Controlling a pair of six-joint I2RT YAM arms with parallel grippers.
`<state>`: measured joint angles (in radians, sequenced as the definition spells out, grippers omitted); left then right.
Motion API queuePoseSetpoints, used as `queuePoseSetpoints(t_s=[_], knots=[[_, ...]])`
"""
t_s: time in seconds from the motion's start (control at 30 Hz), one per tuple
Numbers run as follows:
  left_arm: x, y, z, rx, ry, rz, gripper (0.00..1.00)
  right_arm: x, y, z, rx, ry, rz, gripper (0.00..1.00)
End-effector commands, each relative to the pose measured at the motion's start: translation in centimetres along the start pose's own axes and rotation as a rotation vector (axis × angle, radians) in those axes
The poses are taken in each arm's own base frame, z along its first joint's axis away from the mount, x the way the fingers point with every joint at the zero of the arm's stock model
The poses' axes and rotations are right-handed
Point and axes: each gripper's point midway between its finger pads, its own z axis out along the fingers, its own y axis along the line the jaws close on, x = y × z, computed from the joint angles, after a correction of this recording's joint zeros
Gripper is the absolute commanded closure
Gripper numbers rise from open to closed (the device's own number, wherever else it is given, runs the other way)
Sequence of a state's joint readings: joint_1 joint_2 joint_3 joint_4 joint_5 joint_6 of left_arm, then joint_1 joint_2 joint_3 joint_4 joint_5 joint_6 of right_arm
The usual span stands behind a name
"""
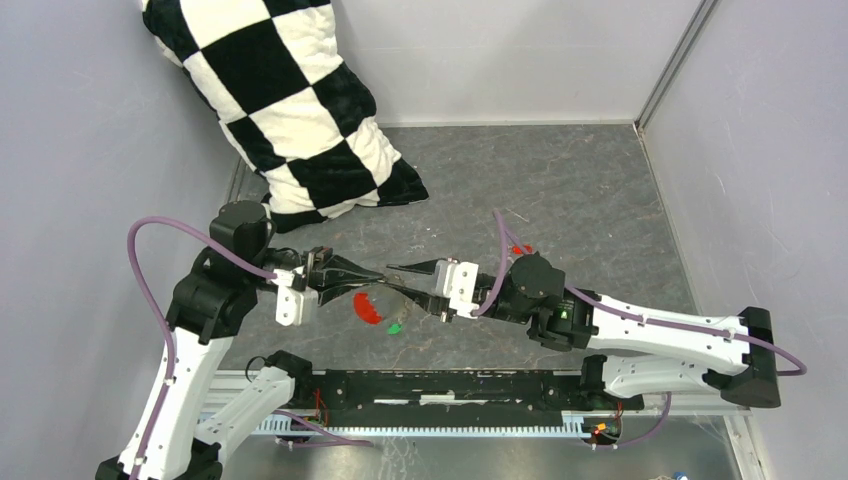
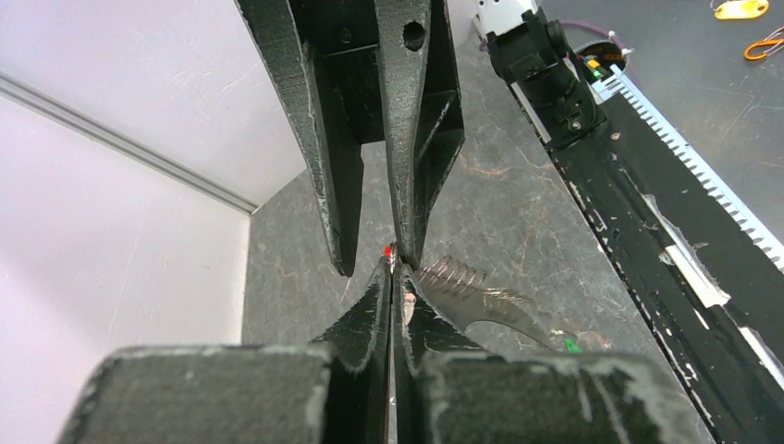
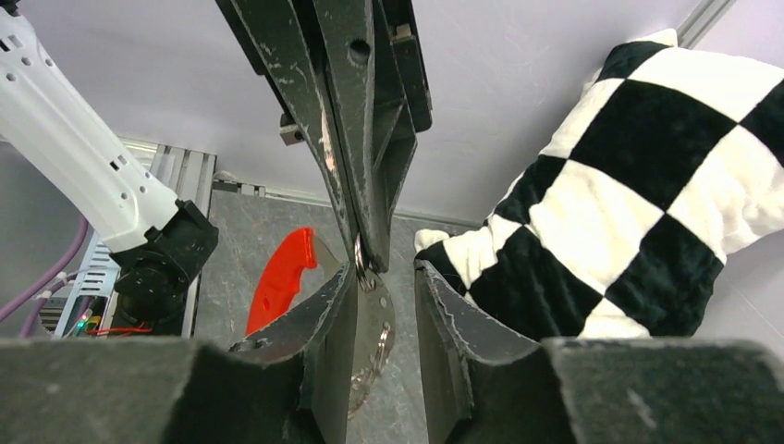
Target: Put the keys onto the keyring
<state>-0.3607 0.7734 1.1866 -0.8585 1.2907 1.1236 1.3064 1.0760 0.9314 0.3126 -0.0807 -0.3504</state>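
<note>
My left gripper (image 1: 380, 277) and right gripper (image 1: 398, 278) meet tip to tip above the table's middle. The left one (image 2: 393, 268) is shut on the keyring (image 3: 381, 344), a thin silver ring. From the ring hang a long red tag (image 1: 368, 308) (image 3: 282, 277), a curved silver plate (image 2: 481, 298) and a small green tag (image 1: 395, 326) (image 2: 571, 345). My right gripper (image 3: 384, 273) is open, its fingers (image 3: 333, 314) either side of the ring, the plate lying against the left one. A small red thing (image 1: 522, 248), perhaps the red-headed key, lies behind the right wrist. The silver key I cannot make out.
A black-and-white checkered pillow (image 1: 300, 110) (image 3: 629, 185) leans in the back left corner. Grey walls close in the left, back and right sides. A black toothed rail (image 1: 450, 385) (image 2: 647, 213) runs along the near edge between the arm bases.
</note>
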Motion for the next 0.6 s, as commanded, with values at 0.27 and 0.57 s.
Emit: queuePoseSetpoints(t_s=[0.27,0.57], knots=[[0.1,0.3,0.1,0.000,-0.009,0.073,0.98,-3.0,-1.5,1.1,0.015,-0.039,-0.028,0.85],[-0.6,-0.7,0.1,0.008,-0.027,-0.049,0.62,-3.4,-2.0,0.7,0.074,-0.113,0.008,0.99]])
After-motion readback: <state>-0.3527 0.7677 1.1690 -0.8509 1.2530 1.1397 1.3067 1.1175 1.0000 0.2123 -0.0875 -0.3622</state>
